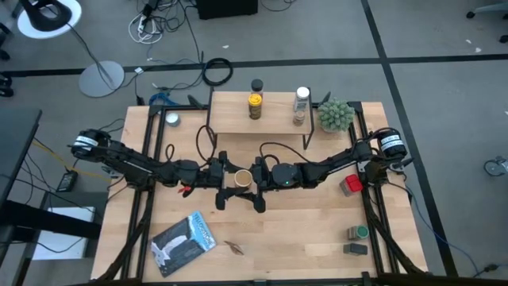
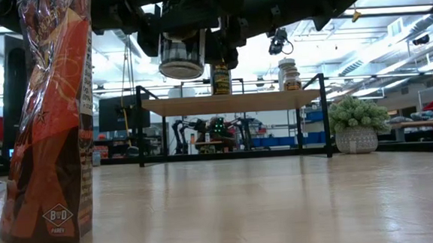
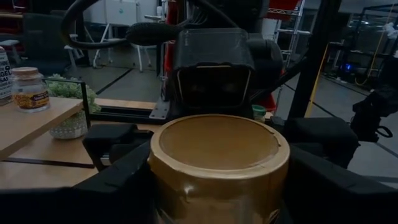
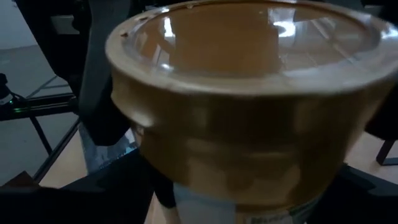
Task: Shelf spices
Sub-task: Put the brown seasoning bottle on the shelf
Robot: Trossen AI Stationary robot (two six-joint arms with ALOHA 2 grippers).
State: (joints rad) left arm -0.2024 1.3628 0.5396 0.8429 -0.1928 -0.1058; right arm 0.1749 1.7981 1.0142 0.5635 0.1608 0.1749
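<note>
Wooden tabletop [image 1: 302,230] stretches in front of our two arms, with a booklet and a small brown item between them and the near edge. At mid-table our left gripper [image 1: 225,179] and right gripper [image 1: 258,178] meet around a tan-lidded jar [image 1: 242,179], which the low view shows lifted clear of the surface. Both sets of jaws stand wide, flanking the jar; we cannot tell which one grips it. Its lid is round, flat and golden tan above a clear body. Behind, the shelf [image 1: 274,123] carries a yellow jar [image 1: 255,106] and a white-capped bottle [image 1: 301,105], well apart.
</note>
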